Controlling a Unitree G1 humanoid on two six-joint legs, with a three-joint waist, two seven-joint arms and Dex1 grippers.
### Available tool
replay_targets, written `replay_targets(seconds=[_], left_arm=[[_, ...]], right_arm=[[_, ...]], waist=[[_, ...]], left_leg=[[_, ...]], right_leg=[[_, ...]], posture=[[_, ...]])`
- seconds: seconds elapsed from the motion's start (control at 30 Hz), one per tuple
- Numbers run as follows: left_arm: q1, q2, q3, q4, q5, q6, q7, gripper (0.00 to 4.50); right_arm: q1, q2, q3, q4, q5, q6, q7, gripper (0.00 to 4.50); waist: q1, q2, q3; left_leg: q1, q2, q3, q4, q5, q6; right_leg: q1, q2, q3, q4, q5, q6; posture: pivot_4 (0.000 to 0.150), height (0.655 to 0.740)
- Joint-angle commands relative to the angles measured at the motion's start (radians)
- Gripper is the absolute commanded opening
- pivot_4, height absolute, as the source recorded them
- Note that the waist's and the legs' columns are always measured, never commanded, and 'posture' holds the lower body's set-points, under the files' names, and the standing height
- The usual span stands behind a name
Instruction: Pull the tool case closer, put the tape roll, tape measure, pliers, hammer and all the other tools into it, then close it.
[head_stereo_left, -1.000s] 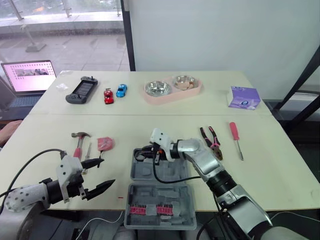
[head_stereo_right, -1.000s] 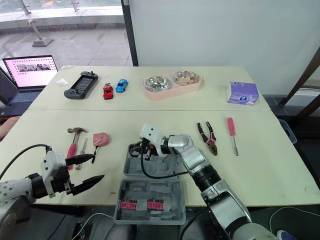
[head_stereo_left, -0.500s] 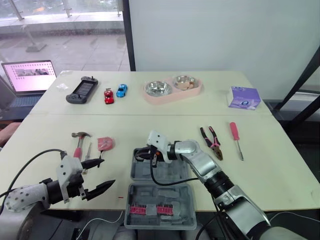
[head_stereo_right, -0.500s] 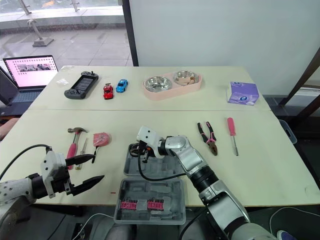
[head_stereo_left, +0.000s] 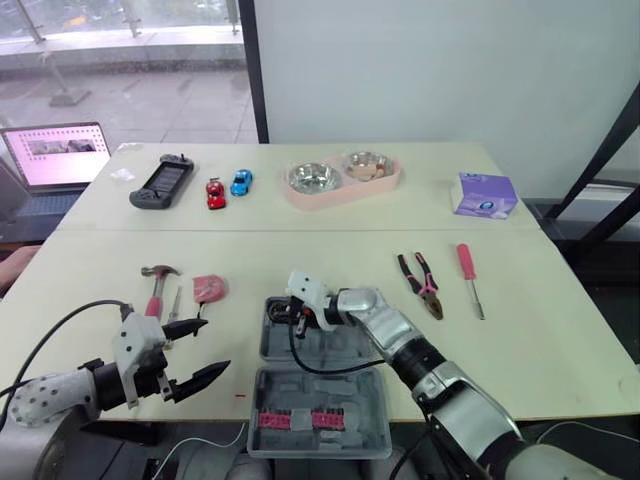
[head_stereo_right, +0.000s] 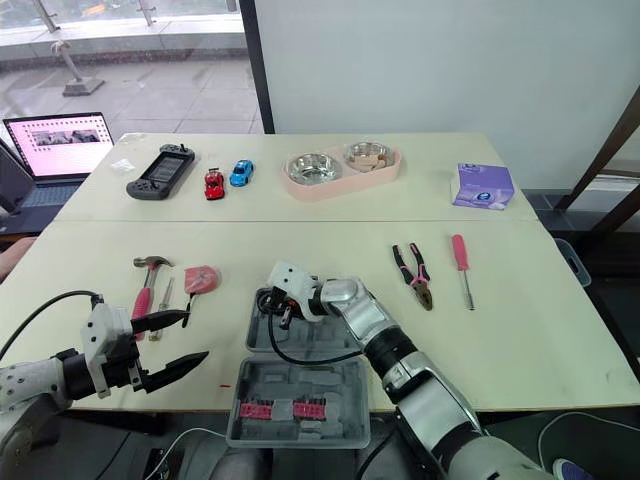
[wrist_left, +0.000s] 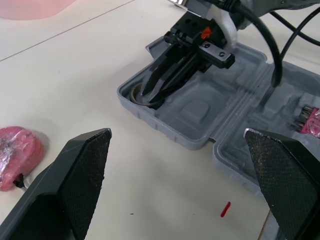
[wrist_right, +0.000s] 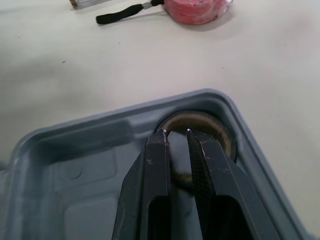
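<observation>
Over the last second the right gripper (wrist_right: 173, 133) has come down into the tool case (head_stereo_left: 320, 390) and now sits in the far-left corner of its far half. Its fingers are pinched nearly together on the wall of the tape roll (wrist_right: 200, 119), which lies in that corner's round recess. The left gripper (head_stereo_left: 216, 344) has not moved: it hangs off the case's left side, spread wide and holding nothing.

The case lies open and flat. Its near half carries a row of pink bits (head_stereo_left: 300, 419).

Left of the case lie the pink tape measure (head_stereo_left: 210, 288) and, further left, the hammer (head_stereo_left: 157, 285). Right of it lie the pliers (head_stereo_left: 420, 283), then the red screwdriver (head_stereo_left: 467, 275).

Far behind the case to the right sits a purple box (head_stereo_left: 483, 194), its print too small to read.
</observation>
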Motion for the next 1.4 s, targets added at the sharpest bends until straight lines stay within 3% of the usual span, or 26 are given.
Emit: replay_targets(seconds=[0.03, 0.33, 0.5, 0.67, 0.83, 0.97, 1.13, 1.4], left_arm=[[0.007, 0.007, 0.029, -0.036, -0.015, 0.001, 0.005, 4.5], [0.018, 0.006, 0.037, -0.046, -0.019, 0.006, 0.004, 4.5], [0.016, 0.005, 0.053, -0.053, -0.038, 0.03, 0.011, 4.5], [0.026, 0.017, 0.159, -0.001, -0.092, 0.083, 0.018, 4.5], [0.088, 0.02, 0.295, 0.149, -0.043, 0.016, 0.017, 4.5], [0.124, 0.061, 0.423, 0.387, 0.004, -0.088, -0.004, 4.5], [0.116, 0.106, 0.476, 0.509, -0.012, -0.111, -0.051, 4.5], [0.045, 0.162, 0.437, 0.694, 0.033, -0.17, -0.097, 4.5]], right_arm=[[0.017, 0.011, 0.016, 0.058, -0.028, 0.005, 0.005, 0.68], [0.013, 0.005, -0.014, -0.036, 0.004, -0.001, 0.054, 0.68], [0.021, -0.035, -0.106, -0.274, 0.125, 0.042, 0.128, 0.68], [0.029, -0.216, -0.26, -0.549, 0.254, 0.22, 0.181, 0.68], [0.155, -0.482, -0.43, -0.607, 0.316, 0.301, 0.212, 0.68], [0.36, -0.73, -0.68, -0.462, 0.346, 0.23, 0.241, 1.85], [0.546, -0.83, -0.873, -0.411, 0.406, 0.163, 0.259, 4.45], [0.729, -0.812, -0.952, -0.234, 0.432, 0.0, 0.308, 4.45]], waist=[[0.0, 0.0, 0.0], [0.001, 0.0, 0.0], [0.002, 0.0, 0.0], [0.01, 0.0, 0.0], [0.027, -0.001, 0.0], [0.04, -0.001, 0.001], [0.023, 0.0, 0.002], [-0.002, -0.001, 0.001]], left_leg=[[0.001, 0.0, 0.0, 0.0, 0.0, 0.0], [0.0, 0.0, 0.0, -0.001, 0.0, 0.0], [-0.003, 0.0, 0.0, -0.001, 0.0, 0.0], [-0.003, 0.0, 0.0, -0.001, 0.0, 0.0], [-0.004, 0.0, 0.0, -0.001, 0.0, 0.0], [-0.006, 0.0, 0.0, -0.002, -0.001, 0.0], [-0.006, 0.0, 0.003, -0.001, -0.001, 0.0], [-0.006, 0.0, 0.006, 0.001, -0.002, 0.0]], right_leg=[[0.001, 0.0, 0.0, 0.0, 0.0, 0.0], [0.0, 0.0, 0.0, 0.0, 0.0, 0.0], [-0.002, 0.0, 0.0, -0.001, 0.0, 0.0], [-0.003, 0.0, 0.0, -0.001, 0.0, 0.0], [-0.003, -0.001, 0.0, -0.004, -0.001, 0.0], [-0.003, -0.001, 0.0, -0.006, -0.002, 0.001], [-0.003, -0.002, 0.0, -0.011, -0.003, 0.003], [0.0, -0.003, -0.001, -0.024, -0.001, 0.0]], posture=[[0.15, 0.74], [0.15, 0.74], [0.15, 0.74], [0.15, 0.74], [0.15, 0.74], [0.15, 0.74], [0.15, 0.74], [0.15, 0.74]])
